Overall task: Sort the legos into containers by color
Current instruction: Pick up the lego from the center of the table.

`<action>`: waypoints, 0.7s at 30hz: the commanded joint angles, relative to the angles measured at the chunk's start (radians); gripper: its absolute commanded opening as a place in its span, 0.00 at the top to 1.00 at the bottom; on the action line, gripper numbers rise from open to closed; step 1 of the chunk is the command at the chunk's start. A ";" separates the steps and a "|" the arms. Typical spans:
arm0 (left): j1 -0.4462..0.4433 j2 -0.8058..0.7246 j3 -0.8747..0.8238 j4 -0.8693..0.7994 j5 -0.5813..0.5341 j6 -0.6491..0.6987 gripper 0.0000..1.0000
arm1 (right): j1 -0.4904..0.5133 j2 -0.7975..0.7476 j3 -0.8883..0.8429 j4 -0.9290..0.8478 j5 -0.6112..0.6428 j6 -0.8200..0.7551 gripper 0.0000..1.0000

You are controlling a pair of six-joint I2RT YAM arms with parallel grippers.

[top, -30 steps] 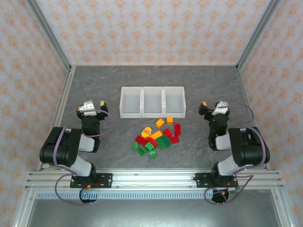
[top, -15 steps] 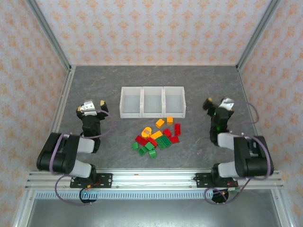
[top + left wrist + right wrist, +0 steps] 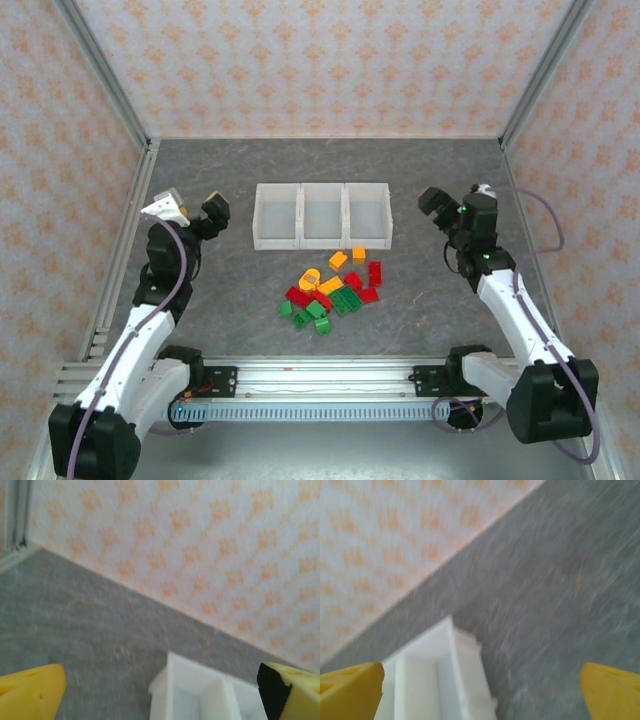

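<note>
The small red, green and orange-yellow plastic toy bricks (image 3: pixel 330 288) lay in a loose heap on the grey mottled tabletop (image 3: pixel 200 170). They sat just in front of the row of three white translucent open-top bins (image 3: pixel 321 186), and I could see no brick in any bin. My left gripper (image 3: pixel 190 212) and right gripper (image 3: pixel 455 205) hung on either side of the bins with jaws spread wide and nothing between them.

I judged the bricks light, rigid and smooth-sided, so they were likely to squirt out of a skewed pinch. The hold I wanted was across two flat parallel faces, low on the body rather than on the studs. The heap was tight in the middle, and from above I could not tell whether some bricks were clipped together. The outliers looked easiest, such as the orange brick (image 3: pixel 358 254) nearest the bins and the green one (image 3: pixel 322 325) at the near edge.

There was open tabletop on both flanks and behind the bins. The thin bin walls looked easy to nudge, and the patterned side walls (image 3: pixel 60 150) stood close to each arm's outer swing.
</note>
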 commanded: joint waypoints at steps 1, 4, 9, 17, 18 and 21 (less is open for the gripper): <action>-0.003 -0.076 0.041 -0.381 0.176 -0.045 0.01 | 0.110 -0.018 0.050 -0.331 -0.023 -0.032 0.00; -0.007 -0.138 0.046 -0.458 0.293 -0.065 0.01 | 0.261 0.010 0.047 -0.454 0.065 0.017 0.00; -0.010 -0.220 0.100 -0.597 0.280 -0.023 0.01 | 0.408 0.113 0.026 -0.502 0.065 0.055 0.05; -0.010 -0.281 0.080 -0.577 0.296 0.045 0.01 | 0.472 0.269 0.057 -0.484 0.076 0.038 0.10; -0.009 -0.284 0.076 -0.573 0.289 0.044 0.01 | 0.472 0.286 0.064 -0.484 0.084 0.037 0.10; -0.009 -0.295 0.053 -0.552 0.247 0.037 0.01 | 0.472 0.343 0.096 -0.477 0.105 0.021 0.14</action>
